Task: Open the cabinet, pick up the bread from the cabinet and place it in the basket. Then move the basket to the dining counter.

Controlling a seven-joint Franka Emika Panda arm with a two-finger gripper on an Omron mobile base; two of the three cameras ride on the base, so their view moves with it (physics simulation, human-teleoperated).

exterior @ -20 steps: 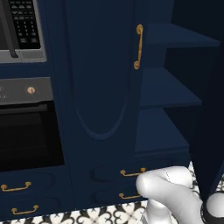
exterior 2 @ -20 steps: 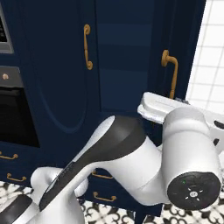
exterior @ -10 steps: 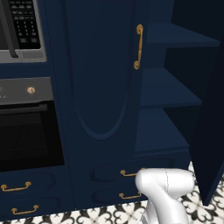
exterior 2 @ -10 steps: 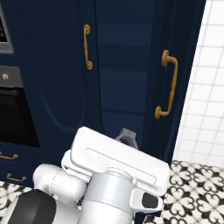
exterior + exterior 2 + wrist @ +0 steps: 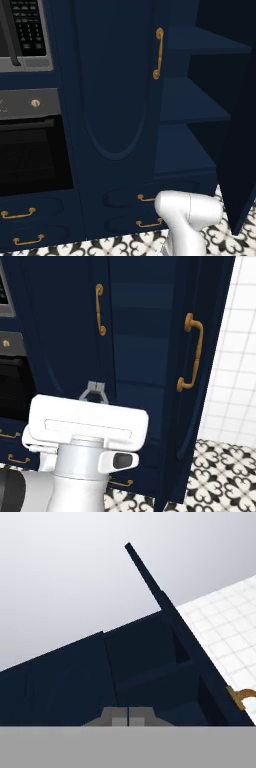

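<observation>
Standing open on its right side, the tall dark navy pantry cabinet (image 5: 120, 100) shows three bare navy shelves (image 5: 187, 105) in the left base view, while its left arched-panel door (image 5: 112, 85) stays shut with a long curved brass handle (image 5: 158, 53) near its right edge. The right door (image 5: 197, 356) is swung out toward the camera in the right base view and carries a matching brass handle (image 5: 191, 353); white square wall tiles (image 5: 235, 356) lie past it. No bread or basket can be made out on the visible shelves.

The two-finger gripper (image 5: 93, 392) pokes up just above the white hand block in the right base view, in front of the shut door's lower part, its grey fingers drawn together with nothing between them. In the hand view the two tips (image 5: 120, 718) meet at the bottom edge, pointing up along the cabinet toward a pale ceiling.

Left of the cabinet sit a black oven (image 5: 30, 150) under a grey control strip with a brass knob (image 5: 35, 103), and above it a microwave keypad (image 5: 27, 27) whose small white markings are too blurred to read. Low navy drawers with short brass pulls (image 5: 19, 214) run below. The floor is black-and-white patterned tile (image 5: 225, 471). No brand names or legible writing appear anywhere.
</observation>
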